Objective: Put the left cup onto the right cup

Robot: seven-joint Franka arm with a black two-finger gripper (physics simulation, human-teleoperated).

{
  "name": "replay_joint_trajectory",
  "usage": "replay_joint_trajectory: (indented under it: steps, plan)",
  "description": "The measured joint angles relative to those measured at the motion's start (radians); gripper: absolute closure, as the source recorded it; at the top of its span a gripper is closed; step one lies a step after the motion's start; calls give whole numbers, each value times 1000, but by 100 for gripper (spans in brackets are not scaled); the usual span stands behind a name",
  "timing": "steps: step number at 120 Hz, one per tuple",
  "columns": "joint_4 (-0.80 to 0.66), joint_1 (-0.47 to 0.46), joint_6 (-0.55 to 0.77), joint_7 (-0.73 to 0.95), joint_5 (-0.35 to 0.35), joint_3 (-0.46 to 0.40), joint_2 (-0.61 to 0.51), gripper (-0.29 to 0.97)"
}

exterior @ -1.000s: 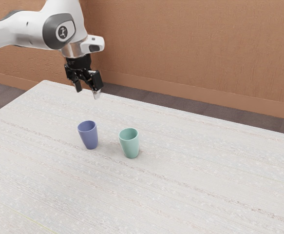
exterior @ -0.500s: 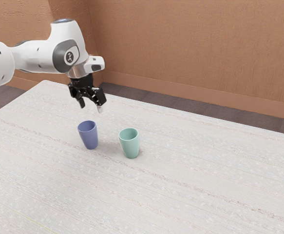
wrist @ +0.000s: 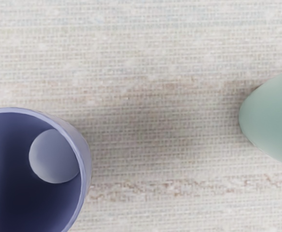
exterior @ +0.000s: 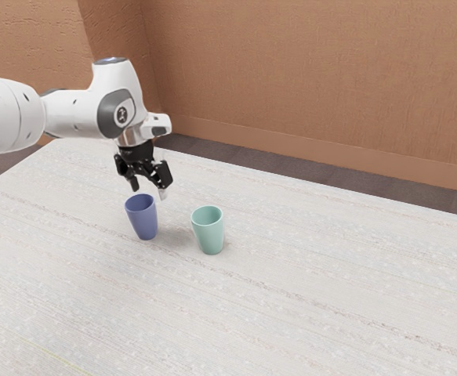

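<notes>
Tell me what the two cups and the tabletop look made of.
Purple cup: probably matte plastic, maybe unglazed ceramic; flat even colour, soft shading, no sharp highlights, thin smooth wall.
Green cup: same smooth matte look, pale mint.
Table: pale whitewashed wood or laminate; fine streaked grain lines, no gloss.
Simulator render, so none is certain.

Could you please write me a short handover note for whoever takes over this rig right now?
Claw: open, empty, hovering just above the purple cup.
Both cups stand upright on the table, apart: purple cup at the exterior view's left, green cup at its right.
Done: no grasp yet.
Left: grasp the purple cup, lift it, set it onto the green cup.
</notes>
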Motion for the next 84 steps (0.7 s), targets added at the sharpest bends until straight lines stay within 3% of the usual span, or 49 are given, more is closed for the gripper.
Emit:
replay_joint_trajectory:
  steps: [31,84]
  plan:
    - [13,0,7,13,0,3,34,20]
    - [36,0,18,25,-1,22,86,22]
